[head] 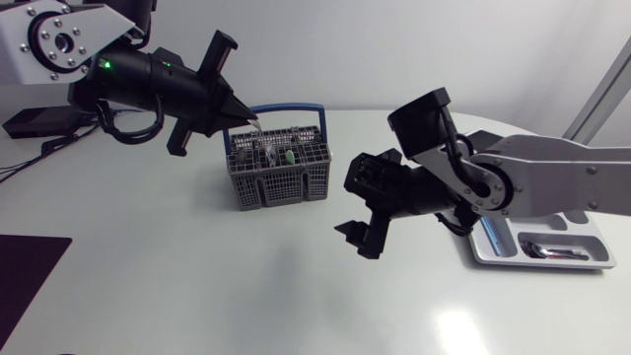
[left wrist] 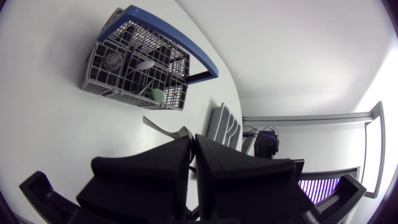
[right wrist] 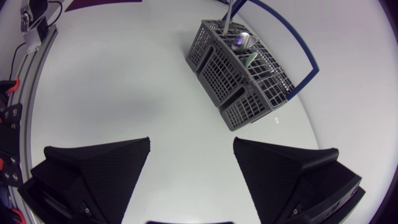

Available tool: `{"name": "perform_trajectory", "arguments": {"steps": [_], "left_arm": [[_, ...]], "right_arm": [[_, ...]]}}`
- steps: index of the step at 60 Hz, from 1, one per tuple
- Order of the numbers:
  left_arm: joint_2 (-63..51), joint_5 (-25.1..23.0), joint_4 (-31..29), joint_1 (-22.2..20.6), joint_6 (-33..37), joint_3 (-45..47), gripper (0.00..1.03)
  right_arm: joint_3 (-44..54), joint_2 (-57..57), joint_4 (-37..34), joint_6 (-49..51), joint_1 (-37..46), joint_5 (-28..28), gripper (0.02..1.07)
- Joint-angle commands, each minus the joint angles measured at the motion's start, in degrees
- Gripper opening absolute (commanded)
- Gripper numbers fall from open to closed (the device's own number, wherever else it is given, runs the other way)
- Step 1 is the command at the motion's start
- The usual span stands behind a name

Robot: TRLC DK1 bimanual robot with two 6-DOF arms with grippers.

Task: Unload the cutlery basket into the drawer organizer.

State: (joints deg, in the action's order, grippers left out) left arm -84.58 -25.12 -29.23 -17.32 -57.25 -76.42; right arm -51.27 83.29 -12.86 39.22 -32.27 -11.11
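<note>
The grey cutlery basket (head: pixel 279 170) with a blue handle stands mid-table, and a spoon and a green-tipped piece stick up in it. Just above its back left corner, my left gripper (head: pixel 246 118) is shut on a thin silver cutlery piece (left wrist: pixel 158 126). That piece (right wrist: pixel 229 14) hangs clear of the basket (right wrist: pixel 242 71). My right gripper (head: pixel 357 209) hangs open and empty to the right of the basket, its fingers (right wrist: pixel 109 165) wide apart. The white drawer organizer (head: pixel 493 254) lies at the right with a spoon (head: pixel 547 249) in one slot.
A dark mat (head: pixel 25 276) lies at the table's left front edge. Cables and a black box (head: pixel 30 123) sit at the back left. Bare white table stretches in front of the basket (left wrist: pixel 134 65), and the organizer (left wrist: pixel 227 127) lies to the right of it.
</note>
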Motion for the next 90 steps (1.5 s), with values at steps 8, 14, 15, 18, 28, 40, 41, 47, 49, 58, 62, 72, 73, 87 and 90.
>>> {"name": "perform_trajectory", "arguments": {"steps": [8,14,15,18,28,40,41,47,49,58,62,72,73,87,90], "left_arm": [[-1.9,-2.6,0.4,-2.2,-3.8,1.2,0.04],[-2.8,-3.7,0.5,-2.5,-4.7,1.2,0.04],[-2.9,-3.9,0.5,-2.5,-4.8,1.2,0.04],[-3.3,-4.6,0.5,-2.5,-5.2,1.2,0.04],[-5.2,-6.8,0.8,-2.3,-6.6,1.4,0.04],[-5.9,-9.5,4.2,-1.8,-9.5,2.8,0.03],[-6.0,-9.7,4.3,-1.8,-9.6,2.8,0.03],[-6.5,-10.6,4.8,-1.6,-10.1,3.0,0.03],[-6.5,-10.6,4.8,-1.5,-10.1,3.0,0.03],[-7.0,-10.9,5.2,-1.2,-10.0,3.4,0.03],[-7.1,-11.1,5.3,-1.1,-10.0,3.6,0.03],[-7.3,-11.4,5.4,-1.0,-10.0,3.6,0.03],[-7.3,-11.4,5.4,-1.0,-10.0,3.6,0.03],[-7.2,-11.5,5.4,-0.9,-10.1,3.5,0.03],[-7.2,-11.7,5.4,-0.9,-10.1,3.5,0.03]], "right_arm": [[-1.0,-0.1,5.5,-9.6,-3.3,-0.5,0.92],[-1.1,0.9,8.9,-12.3,-4.8,0.1,0.92],[-1.1,1.1,9.5,-12.7,-5.1,0.3,0.91],[-1.2,1.7,11.5,-13.1,-5.9,1.4,0.88],[-1.4,4.5,17.4,-14.4,-8.4,5.0,0.86],[-2.2,7.6,23.1,-15.1,-9.9,8.7,0.84],[-2.2,7.8,23.7,-15.1,-10.0,9.0,0.83],[-2.7,9.0,26.1,-15.5,-10.0,10.3,0.73],[-3.0,9.3,26.7,-15.7,-10.0,10.6,0.71],[-4.0,10.1,28.7,-16.1,-9.7,11.9,0.59],[-4.5,10.3,28.9,-16.2,-9.7,12.2,0.54],[-5.8,11.7,29.5,-16.5,-9.3,12.2,0.46],[-6.0,11.9,29.5,-16.5,-9.3,12.2,0.46],[-6.7,12.7,29.3,-16.5,-9.1,12.1,0.27],[-6.8,12.7,29.1,-16.5,-9.1,12.1,0.23]]}}
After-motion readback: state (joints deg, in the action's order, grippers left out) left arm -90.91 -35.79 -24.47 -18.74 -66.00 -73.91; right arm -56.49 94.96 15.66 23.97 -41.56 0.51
